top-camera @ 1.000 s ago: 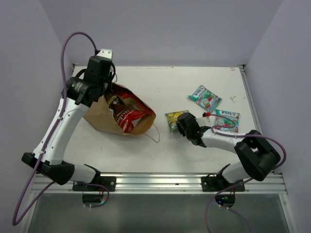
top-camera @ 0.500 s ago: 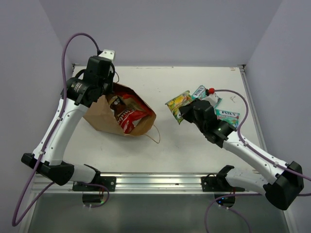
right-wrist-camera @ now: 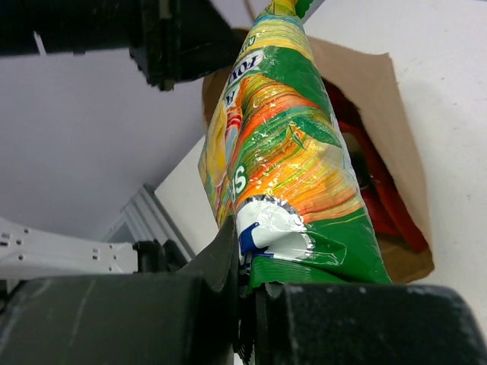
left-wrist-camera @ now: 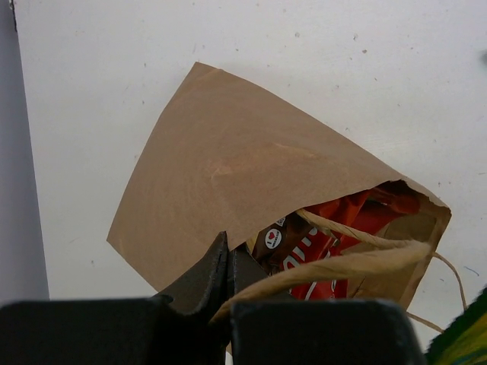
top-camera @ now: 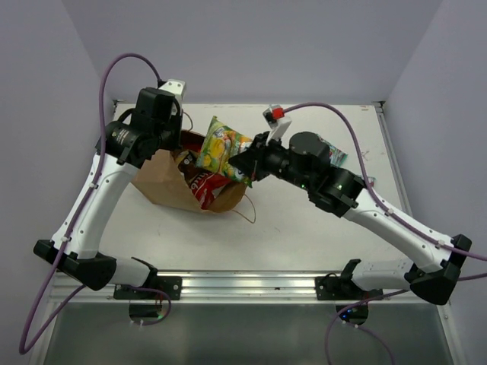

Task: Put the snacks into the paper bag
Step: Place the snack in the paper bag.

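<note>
The right jaws pinch the green candy bag by its right end, its long axis reaching left over the mouth of the paper bag. The left jaws are closed on its handle, holding that mouth up.

High rear overview, two close wrist views; shared paper bag

— Where is the candy bag?
— Between the right pincer's tips, sticking out ahead of them, above the paper bag's mouth.
— And the left pincer?
— At the bag's rim, a handle between its tips; packets lie inside, below it.
</note>
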Controlling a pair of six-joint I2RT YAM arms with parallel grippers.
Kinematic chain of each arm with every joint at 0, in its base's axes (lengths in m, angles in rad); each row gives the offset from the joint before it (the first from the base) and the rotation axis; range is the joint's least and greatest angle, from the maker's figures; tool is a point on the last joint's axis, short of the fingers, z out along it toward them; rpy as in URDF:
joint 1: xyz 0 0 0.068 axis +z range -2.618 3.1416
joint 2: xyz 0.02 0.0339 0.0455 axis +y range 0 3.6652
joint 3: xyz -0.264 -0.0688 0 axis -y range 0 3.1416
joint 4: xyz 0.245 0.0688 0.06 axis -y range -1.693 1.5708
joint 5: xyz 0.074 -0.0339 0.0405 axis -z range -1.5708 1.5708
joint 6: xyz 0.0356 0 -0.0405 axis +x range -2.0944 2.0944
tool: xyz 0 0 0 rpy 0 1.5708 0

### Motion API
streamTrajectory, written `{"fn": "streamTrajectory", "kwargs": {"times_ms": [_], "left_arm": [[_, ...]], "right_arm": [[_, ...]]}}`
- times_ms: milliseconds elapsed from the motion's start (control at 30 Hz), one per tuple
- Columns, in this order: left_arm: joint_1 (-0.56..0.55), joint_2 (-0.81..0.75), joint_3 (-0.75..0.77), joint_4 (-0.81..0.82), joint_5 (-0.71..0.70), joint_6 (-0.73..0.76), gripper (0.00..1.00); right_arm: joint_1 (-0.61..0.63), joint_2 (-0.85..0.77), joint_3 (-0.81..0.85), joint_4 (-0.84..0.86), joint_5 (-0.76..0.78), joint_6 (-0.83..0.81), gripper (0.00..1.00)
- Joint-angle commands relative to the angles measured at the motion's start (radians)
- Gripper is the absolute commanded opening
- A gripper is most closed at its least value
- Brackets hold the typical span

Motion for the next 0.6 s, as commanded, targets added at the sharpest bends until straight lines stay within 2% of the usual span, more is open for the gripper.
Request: {"fn": "streamTrajectory", "kwargs": {"times_ms": [0,567], "left_arm": [[0.004,-0.001,0.003,0.055,0.041,0.009,0.00],[0.004,-0.001,-0.002,0.040,0.052,-0.002,0.00]], "right_arm": [[0.041,0.050,0.053,0.048,-0.065,-0.147,0.00],[0.100,0.277,0.156,0.091,-0.027,-0.217,0.00]]}}
